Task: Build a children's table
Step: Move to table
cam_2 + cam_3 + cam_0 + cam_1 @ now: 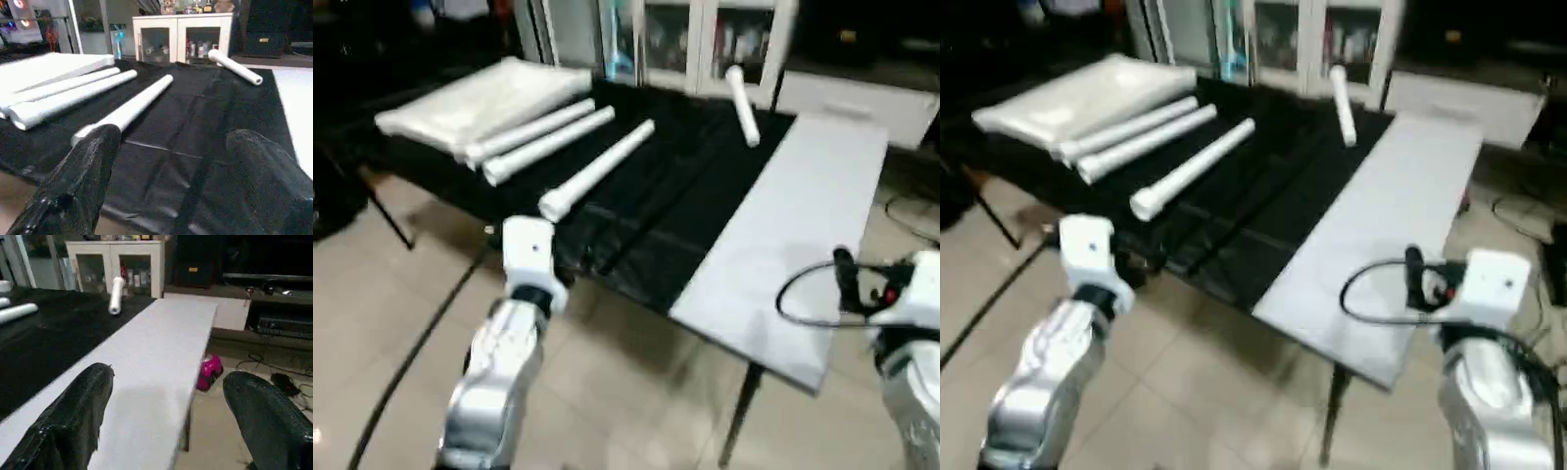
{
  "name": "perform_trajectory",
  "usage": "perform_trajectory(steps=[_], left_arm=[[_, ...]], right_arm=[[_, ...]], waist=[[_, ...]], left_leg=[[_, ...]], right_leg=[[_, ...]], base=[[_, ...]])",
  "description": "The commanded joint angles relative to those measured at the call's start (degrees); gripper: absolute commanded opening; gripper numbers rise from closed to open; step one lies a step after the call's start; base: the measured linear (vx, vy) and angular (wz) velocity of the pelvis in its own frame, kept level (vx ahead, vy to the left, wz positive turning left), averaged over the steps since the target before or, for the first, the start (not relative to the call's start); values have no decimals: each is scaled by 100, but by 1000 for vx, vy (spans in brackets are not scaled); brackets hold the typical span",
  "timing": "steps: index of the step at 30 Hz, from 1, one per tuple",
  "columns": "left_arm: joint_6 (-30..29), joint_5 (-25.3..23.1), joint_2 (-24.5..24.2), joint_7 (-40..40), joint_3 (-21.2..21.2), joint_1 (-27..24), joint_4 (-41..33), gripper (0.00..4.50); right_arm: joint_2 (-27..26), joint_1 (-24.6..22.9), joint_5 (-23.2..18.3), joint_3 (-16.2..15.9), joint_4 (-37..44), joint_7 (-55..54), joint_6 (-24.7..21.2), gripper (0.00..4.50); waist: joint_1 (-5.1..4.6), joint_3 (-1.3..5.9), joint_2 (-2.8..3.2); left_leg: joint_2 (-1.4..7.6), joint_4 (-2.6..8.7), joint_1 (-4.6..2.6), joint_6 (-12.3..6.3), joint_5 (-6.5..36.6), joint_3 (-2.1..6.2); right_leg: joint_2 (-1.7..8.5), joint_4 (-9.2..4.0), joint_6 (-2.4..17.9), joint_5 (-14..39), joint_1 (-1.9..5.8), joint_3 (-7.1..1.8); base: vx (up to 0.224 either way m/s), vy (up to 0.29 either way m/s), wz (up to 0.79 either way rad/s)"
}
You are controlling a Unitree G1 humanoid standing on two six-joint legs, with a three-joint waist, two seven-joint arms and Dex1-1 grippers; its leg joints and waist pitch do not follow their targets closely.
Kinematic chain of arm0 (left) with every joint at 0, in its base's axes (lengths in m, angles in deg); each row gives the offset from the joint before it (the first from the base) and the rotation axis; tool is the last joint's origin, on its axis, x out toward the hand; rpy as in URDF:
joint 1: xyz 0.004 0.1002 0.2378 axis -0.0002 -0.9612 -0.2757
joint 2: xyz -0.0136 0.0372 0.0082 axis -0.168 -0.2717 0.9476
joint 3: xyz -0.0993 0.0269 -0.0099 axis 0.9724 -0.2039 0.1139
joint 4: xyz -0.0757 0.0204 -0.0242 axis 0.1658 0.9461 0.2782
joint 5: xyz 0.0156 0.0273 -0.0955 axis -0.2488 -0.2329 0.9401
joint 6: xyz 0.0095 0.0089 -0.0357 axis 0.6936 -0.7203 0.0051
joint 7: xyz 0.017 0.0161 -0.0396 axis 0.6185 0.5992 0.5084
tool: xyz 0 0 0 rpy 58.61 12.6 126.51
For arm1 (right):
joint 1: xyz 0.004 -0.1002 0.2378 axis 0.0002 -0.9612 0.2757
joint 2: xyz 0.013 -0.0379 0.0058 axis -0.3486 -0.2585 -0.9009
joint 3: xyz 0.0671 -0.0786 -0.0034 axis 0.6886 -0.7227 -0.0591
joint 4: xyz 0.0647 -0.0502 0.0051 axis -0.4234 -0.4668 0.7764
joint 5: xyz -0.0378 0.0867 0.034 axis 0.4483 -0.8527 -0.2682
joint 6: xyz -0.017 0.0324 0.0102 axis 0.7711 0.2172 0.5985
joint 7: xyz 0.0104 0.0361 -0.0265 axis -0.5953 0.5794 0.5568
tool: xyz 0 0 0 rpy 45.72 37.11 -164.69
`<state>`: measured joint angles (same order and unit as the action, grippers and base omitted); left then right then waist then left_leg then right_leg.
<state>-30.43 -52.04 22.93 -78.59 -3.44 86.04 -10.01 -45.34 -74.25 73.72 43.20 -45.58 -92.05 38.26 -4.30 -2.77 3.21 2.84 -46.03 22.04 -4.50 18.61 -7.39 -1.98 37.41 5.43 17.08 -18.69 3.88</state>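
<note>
The white table top [480,98] lies at the far left of the black-covered workbench [656,225]. Two white legs [543,137] rest side by side against it. A third leg [597,168] lies apart on the black cover, and a fourth leg [742,105] lies at the far side. My left gripper [166,181] is open, short of the bench's near edge, facing the third leg [127,110]. My right gripper [161,421] is open over the near end of the bare white bench strip [151,357], holding nothing.
A white cabinet [183,34] with glass doors stands behind the bench. A pink object [210,372] and cables lie on the floor to the right. Tiled floor [607,392] runs in front of the bench, with thin black bench legs [734,431].
</note>
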Motion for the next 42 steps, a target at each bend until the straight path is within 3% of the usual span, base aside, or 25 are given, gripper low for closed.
perform_trajectory(steps=[1,2,3,4,6,9,10,12,15,16,17,18,20,23,24,26,27,29,31,32,34,37,38,39,42], left_arm=[[-26,-51,-58,64,88,20,41,396],[-15,-62,-61,77,100,17,48,396],[-10,-64,-61,84,114,14,54,396],[-7,-82,-53,89,129,4,57,396],[-8,-96,-51,91,144,-1,60,396],[-11,-99,-57,101,164,17,50,396],[-13,-98,-65,102,175,30,49,396],[-10,-95,-94,94,194,54,53,396],[-4,-95,-123,81,221,75,63,396],[-4,-97,-128,76,232,75,61,396],[-5,-98,-130,74,237,75,61,396],[-5,-107,-132,73,249,76,61,396],[0,-124,-128,71,256,71,59,396],[1,-133,-141,65,254,68,53,396],[-1,-128,-149,66,256,68,50,396],[5,-118,-167,61,261,48,36,396],[7,-116,-169,60,262,45,34,396],[12,-121,-172,43,276,27,24,396],[12,-126,-169,32,291,20,20,396],[12,-128,-168,29,298,19,20,396],[10,-137,-164,35,300,43,34,396],[5,-128,-180,51,300,60,30,396],[0,-126,-188,57,304,65,21,396],[0,-129,-191,57,308,68,20,396],[9,-129,-214,44,339,71,24,396]], right_arm=[[-31,52,-102,-6,5,43,-45,401],[-30,62,-84,-7,6,51,-32,401],[41,60,19,-63,8,76,-10,401],[104,58,7,-109,14,172,9,401],[177,42,35,-192,57,264,36,401],[127,58,55,-160,50,244,29,401],[110,62,55,-153,44,242,32,401],[90,62,63,-153,46,241,36,401],[83,67,65,-160,39,247,45,401],[83,65,65,-165,40,247,49,401],[83,66,67,-169,38,247,52,401],[84,74,74,-183,25,249,62,401],[79,97,86,-193,-13,258,82,401],[60,111,81,-186,-27,260,81,401],[39,112,73,-174,-28,252,71,401],[16,96,87,-171,-41,254,83,401],[15,93,91,-172,-44,255,88,401],[-92,108,-12,-81,-72,191,107,401],[-70,121,17,-93,-88,200,126,401],[28,128,150,-174,-104,228,149,401],[37,155,128,-214,-111,281,128,401],[51,153,180,-304,-98,323,146,401],[23,154,178,-308,-100,318,147,401],[2,158,174,-304,-103,319,147,401],[-34,170,180,-325,-122,309,166,401]], waist=[[55,313,-87],[40,342,293],[-187,547,339],[-128,449,241],[-72,285,346],[36,386,-120],[265,383,-422],[386,265,-301],[450,183,15],[332,338,356],[237,255,352],[187,312,274],[218,278,251],[270,298,-93],[385,205,-342],[461,140,-341],[445,71,-343],[359,191,-258],[377,224,171],[274,325,288],[139,362,221],[191,387,13],[206,415,-194],[422,424,-309],[450,203,-229]], left_leg=[[77,441,225,-499,320,32],[1109,1100,-193,-808,-643,732],[2707,1528,-846,-1689,-2539,1775],[1795,1222,-731,-2048,-4762,1796],[779,1379,-317,-1652,-5421,1519],[-29,1420,-186,-1736,-1764,1389],[-428,235,335,-1337,-351,447],[0,-87,348,-469,199,58],[681,615,-94,-369,723,61],[1335,1310,-451,-582,186,770],[1930,1696,-526,-1227,177,1413],[1894,1532,-639,-1874,-1007,1591],[1441,1479,-415,-2491,-2494,1558],[364,1604,-96,-1912,-689,1347],[-240,449,185,-1304,131,632],[51,-266,250,-494,612,22],[143,-247,110,-209,780,-79],[112,221,-93,-215,1329,-143],[841,1074,-687,-388,621,263],[2604,1853,-776,-798,-332,1278],[1470,1257,-767,-2512,-4107,1374],[419,1363,-371,-2394,-3398,1214],[7,1030,-24,-2294,-2196,964],[-167,24,371,-1706,-500,198],[311,73,-1,-191,653,-85]], right_leg=[[558,-1064,262,996,412,-583],[363,-858,-1086,455,184,-94],[688,684,-1614,1466,-798,6],[713,1060,-1192,1138,-1025,-164],[385,754,-724,259,-674,-220],[498,-498,1460,-213,-33,-380],[1050,-1083,2721,-730,326,-503],[1351,-1039,2509,-429,209,-107],[1659,-1334,1373,1367,372,310],[911,-720,217,686,257,665],[704,42,-328,885,-118,403],[664,580,-550,1170,-581,12],[613,755,-328,757,-739,-348],[483,-152,949,326,-244,-481],[964,-1045,2207,1459,-145,-439],[1227,-1107,2417,1974,10,-426],[1344,-1127,1993,2261,-24,-185],[1107,-1168,1354,2337,221,-571],[591,-1210,0,1616,-56,-233],[732,289,-1156,1202,-531,1],[755,779,-750,210,-1131,-402],[442,-26,407,-372,-505,-364],[742,-502,1807,-756,-45,-366],[1352,-965,3058,-1006,340,-481],[1577,-1231,2121,967,23,252]], base=[[33,-200,14],[21,-164,10],[21,-164,10],[34,-142,2],[19,-169,23],[-26,-346,65],[-33,-341,59],[-27,-237,38],[-43,-298,76],[-34,-269,89],[-43,-247,79],[-43,-247,79],[-67,-241,69],[-88,-304,64],[-100,-368,61],[-69,-352,53],[-56,-332,48],[-56,-279,33],[-52,-266,33],[-59,-250,20],[-41,-228,31],[-31,-246,65],[-40,-311,63],[-40,-311,63],[-47,-304,58]])
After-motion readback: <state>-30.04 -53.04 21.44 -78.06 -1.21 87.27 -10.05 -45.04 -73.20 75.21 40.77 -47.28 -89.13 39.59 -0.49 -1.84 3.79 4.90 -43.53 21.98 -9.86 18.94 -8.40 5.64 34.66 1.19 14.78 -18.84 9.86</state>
